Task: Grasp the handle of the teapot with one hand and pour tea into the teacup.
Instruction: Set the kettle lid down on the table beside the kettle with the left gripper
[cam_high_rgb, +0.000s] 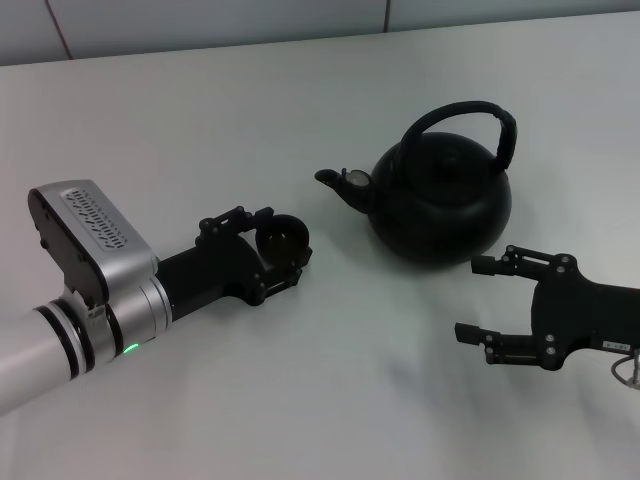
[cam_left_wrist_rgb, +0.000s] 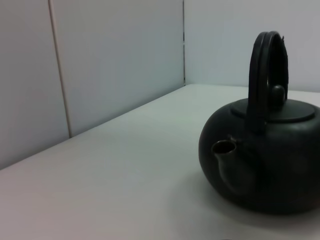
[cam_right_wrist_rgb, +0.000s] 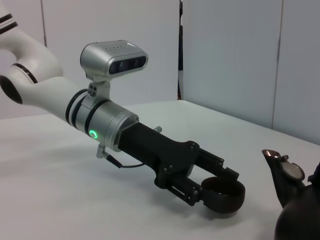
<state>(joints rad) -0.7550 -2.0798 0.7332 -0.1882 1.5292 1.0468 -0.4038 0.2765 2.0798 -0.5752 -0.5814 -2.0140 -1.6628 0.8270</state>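
Two grippers share the work. At centre-left of the head view, the left gripper (cam_high_rgb: 283, 255) has its fingers pinched around the small black teacup (cam_high_rgb: 284, 239), steadying it near the spout (cam_high_rgb: 338, 184) so tea can land inside. Right of centre stands the matte black teapot (cam_high_rgb: 441, 198) on the white table (cam_high_rgb: 200, 120), its arched handle (cam_high_rgb: 462, 120) upright and free. At lower right, the right gripper (cam_high_rgb: 478, 298) waits with fingers spread, just beside the pot, probably ready to take that handle.

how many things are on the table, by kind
teapot: 1
teacup: 1, between the left gripper fingers
total: 2, both black
right gripper open beside the teapot, holding nothing
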